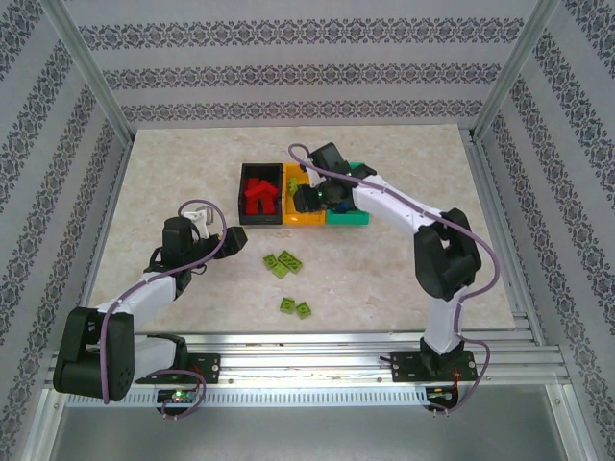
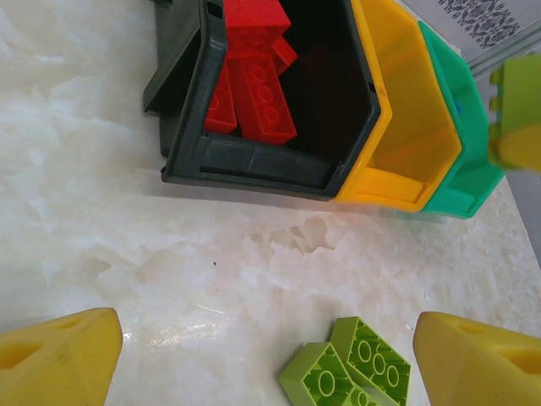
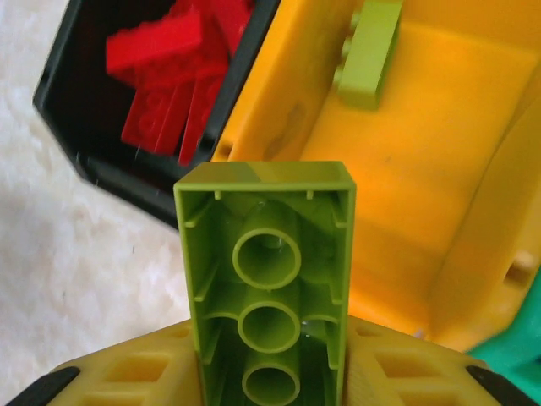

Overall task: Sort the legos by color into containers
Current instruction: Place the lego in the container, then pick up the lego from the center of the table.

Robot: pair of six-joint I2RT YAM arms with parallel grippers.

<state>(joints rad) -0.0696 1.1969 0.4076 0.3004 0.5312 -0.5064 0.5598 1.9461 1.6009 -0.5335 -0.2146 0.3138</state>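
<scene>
Marble tabletop [image 1: 192, 163], right tool [image 3: 270, 382] gripping lime brick [image 3: 266, 254]

lime brick [image 3: 269, 279] in the right tool [image 3: 270, 376], hollow side outward, over the orange-yellow bin [image 3: 423, 186]

Top view: right arm [image 1: 394, 200] hides most of yellow bin [image 1: 306, 219] and green bin [image 1: 351, 219]. Held brick [image 3: 266, 288] and lime bricks [image 2: 351, 372] clipped at bottom edge.
</scene>
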